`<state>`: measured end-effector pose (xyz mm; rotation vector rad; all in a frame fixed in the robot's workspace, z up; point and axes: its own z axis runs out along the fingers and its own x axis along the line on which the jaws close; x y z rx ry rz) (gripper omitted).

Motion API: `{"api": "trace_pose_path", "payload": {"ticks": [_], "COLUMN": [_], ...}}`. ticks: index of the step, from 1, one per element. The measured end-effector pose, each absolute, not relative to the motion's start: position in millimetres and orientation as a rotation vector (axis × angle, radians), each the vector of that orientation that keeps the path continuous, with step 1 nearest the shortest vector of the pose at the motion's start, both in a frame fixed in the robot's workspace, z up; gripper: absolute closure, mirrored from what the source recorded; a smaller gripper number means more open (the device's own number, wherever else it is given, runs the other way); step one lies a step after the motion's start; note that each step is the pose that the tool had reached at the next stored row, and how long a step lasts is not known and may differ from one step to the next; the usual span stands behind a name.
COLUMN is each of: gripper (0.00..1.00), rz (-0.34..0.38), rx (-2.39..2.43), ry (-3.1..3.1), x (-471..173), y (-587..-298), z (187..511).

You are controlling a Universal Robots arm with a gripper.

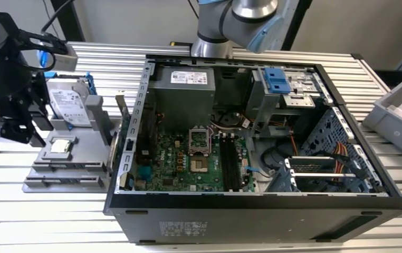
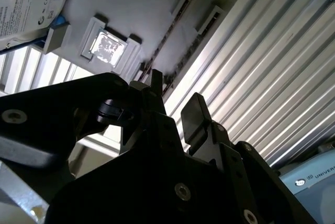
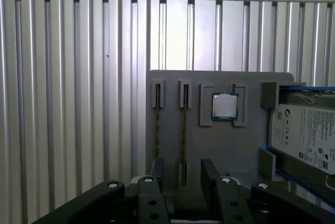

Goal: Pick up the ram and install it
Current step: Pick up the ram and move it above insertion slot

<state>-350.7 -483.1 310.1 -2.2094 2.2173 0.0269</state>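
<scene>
Two ram sticks stand on edge in slots of the grey holder (image 3: 209, 150); in the first wrist view they show as thin dark lines, one ram (image 3: 184, 124) beside the other (image 3: 158, 119). My gripper (image 3: 183, 174) is open and hovers above the holder. Its black fingers (image 3: 209, 174) stand on either side of the line of the ram stick nearer the CPU, clear of it. In the second wrist view the gripper (image 2: 175, 103) shows the same gap, with nothing between the fingers. In the exterior view the gripper (image 1: 7, 132) hangs over the holder (image 1: 67, 168) at the exterior view's left.
The holder also carries a square silver CPU (image 3: 225, 106) and a hard drive in a blue frame (image 3: 306, 130). The open computer case (image 1: 257, 205) lies in the middle, its motherboard memory slots (image 1: 229, 163) exposed. Grey bins (image 1: 398, 116) stand at the exterior view's right. Ribbed aluminium table (image 3: 78, 103) surrounds everything.
</scene>
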Motion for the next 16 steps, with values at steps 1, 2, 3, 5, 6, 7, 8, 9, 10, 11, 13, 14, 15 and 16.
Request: {"api": "trace_pose_path", "payload": {"ticks": [1, 2, 3, 5, 6, 7, 8, 9, 10, 11, 13, 14, 15, 16], "gripper": [0.00, 0.00, 0.00, 0.00, 0.00, 0.00, 0.00, 0.00, 0.00, 0.00, 0.00, 0.00, 0.00, 0.00], "rz": [0.027, 0.027, 0.027, 0.026, 0.026, 0.026, 0.027, 0.026, 0.026, 0.027, 0.027, 0.027, 0.027, 0.027], "rx": [-2.210, -2.210, -2.210, -2.209, -2.209, -2.209, -2.209, -2.210, -2.209, -2.210, -2.209, -2.209, -2.209, -2.209], "ry": [2.218, 2.218, 2.218, 2.218, 2.218, 2.218, 2.218, 2.217, 2.217, 2.217, 2.217, 2.217, 2.217, 2.217], "x": [-350.7, -350.8, -350.9, -350.8, -350.8, -350.8, -350.8, -350.7, -350.8, -350.8, -350.8, -350.8, -350.8, -350.8], "y": [-483.1, -483.2, -483.3, -483.3, -483.4, -483.4, -483.4, -483.5, -483.8, -484.3, -485.6, -486.3, -487.0, -487.5], "z": [309.9, 309.7, 309.5, 309.5, 309.4, 309.4, 309.4, 309.4, 309.0, 308.6, 307.5, 306.8, 306.2, 305.3]}}
